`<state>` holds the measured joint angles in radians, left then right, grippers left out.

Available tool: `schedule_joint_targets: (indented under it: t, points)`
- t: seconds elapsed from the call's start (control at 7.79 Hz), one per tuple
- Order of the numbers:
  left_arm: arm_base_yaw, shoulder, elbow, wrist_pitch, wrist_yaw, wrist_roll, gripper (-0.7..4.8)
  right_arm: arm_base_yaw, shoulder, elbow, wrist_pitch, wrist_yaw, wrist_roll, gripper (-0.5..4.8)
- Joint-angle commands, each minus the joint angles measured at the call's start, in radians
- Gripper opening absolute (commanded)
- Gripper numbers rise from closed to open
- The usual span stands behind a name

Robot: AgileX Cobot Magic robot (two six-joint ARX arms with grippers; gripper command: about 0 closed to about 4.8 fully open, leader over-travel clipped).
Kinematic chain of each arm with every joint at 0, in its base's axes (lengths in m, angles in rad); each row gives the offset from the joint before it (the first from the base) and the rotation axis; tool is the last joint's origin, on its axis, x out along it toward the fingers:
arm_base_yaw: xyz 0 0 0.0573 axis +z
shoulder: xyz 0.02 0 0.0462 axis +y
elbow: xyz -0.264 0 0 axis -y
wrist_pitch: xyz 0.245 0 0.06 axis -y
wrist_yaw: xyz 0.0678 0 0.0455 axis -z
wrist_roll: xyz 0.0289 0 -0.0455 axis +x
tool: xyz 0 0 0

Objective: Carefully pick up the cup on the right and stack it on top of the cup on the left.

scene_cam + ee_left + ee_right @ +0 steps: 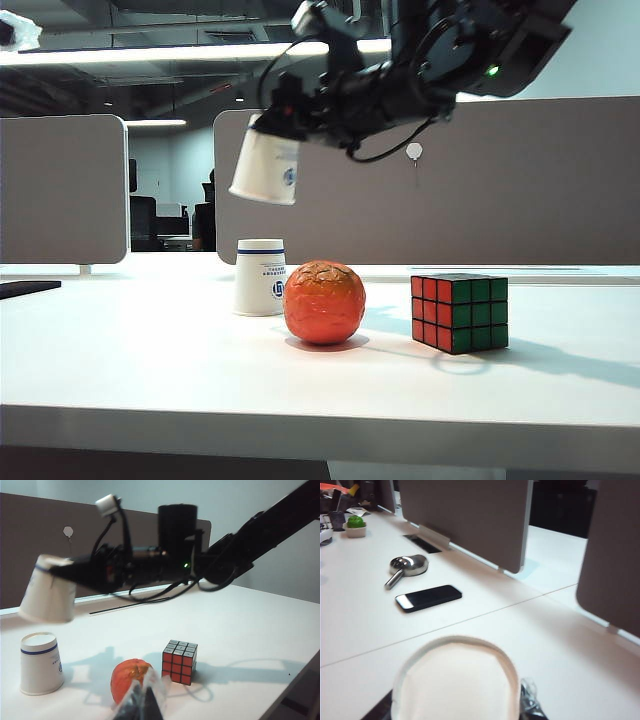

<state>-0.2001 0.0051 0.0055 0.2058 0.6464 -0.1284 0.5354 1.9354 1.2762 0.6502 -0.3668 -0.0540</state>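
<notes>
Grey partitions back the white tabletop (150,380). The left hand (142,705) is cropped and blurred, but it is shut and empty. The right hand (275,125) grips a tilted cup (266,168) in the air, above the standing cup (260,277), beside the orange ball (324,302).

Right gripper (272,125): aloft, arm outstretched, clamped on tilted paper cup (266,166); left gripper (142,702): also aloft, closed on nothing.

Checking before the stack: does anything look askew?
Yes: the carried paper cup in the right hand hangs tilted above the upright inverted cup on the table. The left hand sits idle.
</notes>
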Motion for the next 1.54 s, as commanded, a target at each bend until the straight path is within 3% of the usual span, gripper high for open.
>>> schedule_joint_targets:
  t: [0.13, 0.9, 1.03, 1.54]
  points:
    - [0.000, 0.000, 0.003, 0.013, 0.001, -0.003, -0.04, 0.023, 0.042, 0.033, -0.013, 0.027, -0.010, 2.51]
    - [0.000, 0.000, 0.003, 0.013, 0.004, -0.003, -0.04, 0.020, 0.104, 0.114, -0.058, 0.076, -0.055, 2.51]
    - [-0.001, 0.000, 0.003, 0.013, 0.005, -0.003, -0.04, 0.006, 0.159, 0.183, -0.149, 0.122, -0.055, 2.52]
    - [-0.001, 0.000, 0.003, 0.013, 0.005, -0.003, -0.04, 0.020, 0.159, 0.183, -0.147, 0.072, -0.054, 2.51]
